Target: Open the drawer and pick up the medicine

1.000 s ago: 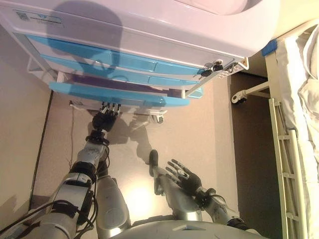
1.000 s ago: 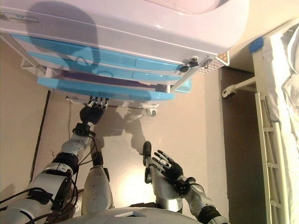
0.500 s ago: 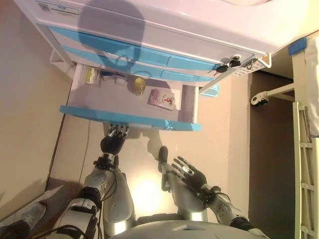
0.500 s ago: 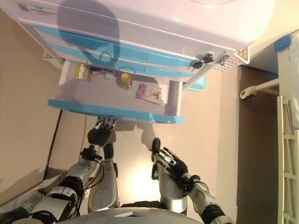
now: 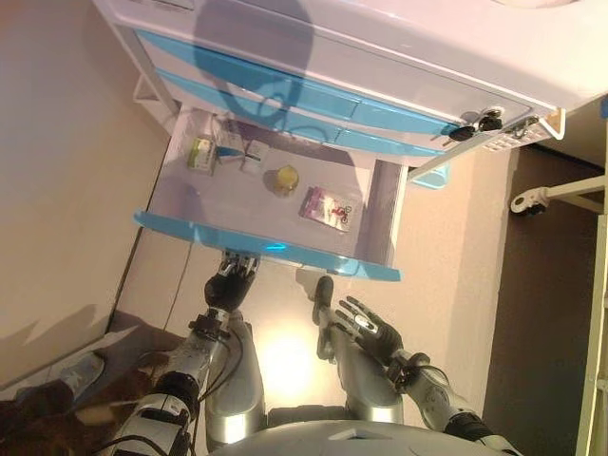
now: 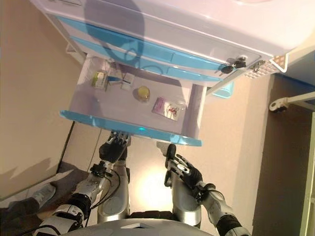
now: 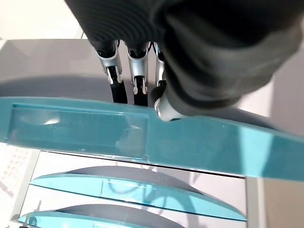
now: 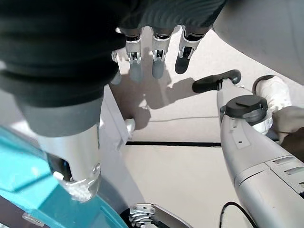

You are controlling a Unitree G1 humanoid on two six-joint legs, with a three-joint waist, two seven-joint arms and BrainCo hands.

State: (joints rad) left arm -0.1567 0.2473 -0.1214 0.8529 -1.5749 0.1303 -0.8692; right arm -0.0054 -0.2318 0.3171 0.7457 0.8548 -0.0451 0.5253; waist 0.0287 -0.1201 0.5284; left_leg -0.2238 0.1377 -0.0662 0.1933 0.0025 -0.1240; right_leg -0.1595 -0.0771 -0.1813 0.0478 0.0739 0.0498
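The bottom drawer of the white cabinet stands pulled out, its blue front (image 5: 266,249) nearest me. Inside lie a green-and-white box (image 5: 199,155), a small white box (image 5: 253,152), a yellow round jar (image 5: 283,179) and a pink packet (image 5: 329,207). My left hand (image 5: 229,283) reaches up beneath the blue front (image 7: 142,137), its fingers (image 7: 117,80) hooked over the front's edge with the tips hidden behind it. My right hand (image 5: 370,331) hangs low in front of the drawer's right part, fingers (image 8: 153,61) spread, holding nothing.
Two shut blue drawers (image 5: 285,90) sit above the open one. Keys (image 5: 475,123) hang at the cabinet's right corner. A bed frame's caster (image 5: 530,200) is at the right. A beige wall runs along the left, and a person's shoe (image 5: 66,380) shows at the lower left.
The drawer has slid further out with my left hand on its front, so more of its contents show. The camera has shifted. The right hand stays as it was.
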